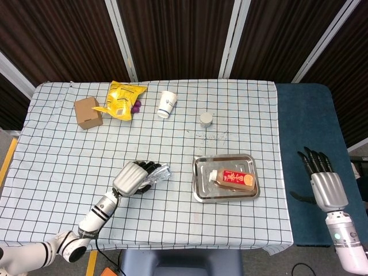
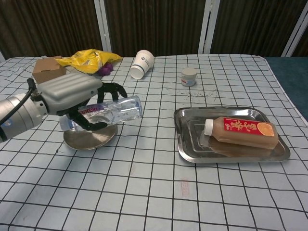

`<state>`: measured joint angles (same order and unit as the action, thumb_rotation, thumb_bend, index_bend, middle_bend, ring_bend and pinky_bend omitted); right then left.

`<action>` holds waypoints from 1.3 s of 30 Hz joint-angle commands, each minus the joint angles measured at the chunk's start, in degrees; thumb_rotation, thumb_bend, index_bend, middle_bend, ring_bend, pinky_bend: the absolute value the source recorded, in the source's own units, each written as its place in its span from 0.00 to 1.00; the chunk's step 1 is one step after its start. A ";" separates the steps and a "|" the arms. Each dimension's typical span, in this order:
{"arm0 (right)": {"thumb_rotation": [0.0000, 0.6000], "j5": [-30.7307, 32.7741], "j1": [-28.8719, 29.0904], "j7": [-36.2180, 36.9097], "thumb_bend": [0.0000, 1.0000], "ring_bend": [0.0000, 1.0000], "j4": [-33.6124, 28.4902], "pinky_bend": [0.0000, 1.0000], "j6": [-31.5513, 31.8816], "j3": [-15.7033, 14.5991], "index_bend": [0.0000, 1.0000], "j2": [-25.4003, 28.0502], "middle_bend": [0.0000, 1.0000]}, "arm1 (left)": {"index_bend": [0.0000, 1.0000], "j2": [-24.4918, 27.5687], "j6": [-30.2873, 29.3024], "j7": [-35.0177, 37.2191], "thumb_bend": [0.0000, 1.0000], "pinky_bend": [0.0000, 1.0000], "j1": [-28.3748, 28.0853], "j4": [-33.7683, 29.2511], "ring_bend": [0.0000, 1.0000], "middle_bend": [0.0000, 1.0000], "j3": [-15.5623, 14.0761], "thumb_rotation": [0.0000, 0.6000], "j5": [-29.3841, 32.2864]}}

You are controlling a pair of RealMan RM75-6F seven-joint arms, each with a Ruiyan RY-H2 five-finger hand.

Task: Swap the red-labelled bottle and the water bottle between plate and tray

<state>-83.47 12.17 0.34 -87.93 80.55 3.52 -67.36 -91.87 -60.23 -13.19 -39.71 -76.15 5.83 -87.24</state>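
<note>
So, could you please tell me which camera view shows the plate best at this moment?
The chest view: the plate shows there as a round metal dish on the tablecloth, its front rim clear below the water bottle held by the left hand. In the head view that hand and bottle cover the plate completely.

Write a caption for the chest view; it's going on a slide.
Left hand holds the water bottle sideways above the plate; the red-labelled bottle lies in the tray.

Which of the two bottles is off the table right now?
The water bottle, gripped sideways by the left hand above the plate. The red-labelled bottle lies in the tray.
</note>
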 commanded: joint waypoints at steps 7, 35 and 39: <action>1.00 -1.37 0.06 0.35 0.11 0.00 -0.78 0.01 -1.01 -0.56 0.00 0.01 0.04 | 0.53 -0.32 0.52 10.71 0.40 0.52 -1.02 11.81 0.54 0.51 -3.95 1.00 -4.15; 1.00 -1.67 -0.50 -0.62 0.11 0.00 -0.99 0.01 -1.15 0.06 0.00 -0.48 0.04 | 0.00 2.96 3.41 11.63 0.37 0.18 -0.24 5.48 0.00 0.00 -5.04 1.00 -0.47; 1.00 -1.73 -0.43 -0.75 0.11 0.00 -1.01 0.01 -1.45 0.05 0.00 -0.53 0.04 | 0.00 3.14 3.03 10.95 0.36 0.18 -0.11 4.69 0.00 0.00 -5.00 1.00 -0.44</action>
<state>-85.20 11.74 -0.41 -88.94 79.11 3.57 -67.88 -88.80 -57.08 -2.15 -39.86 -71.26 0.84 -87.65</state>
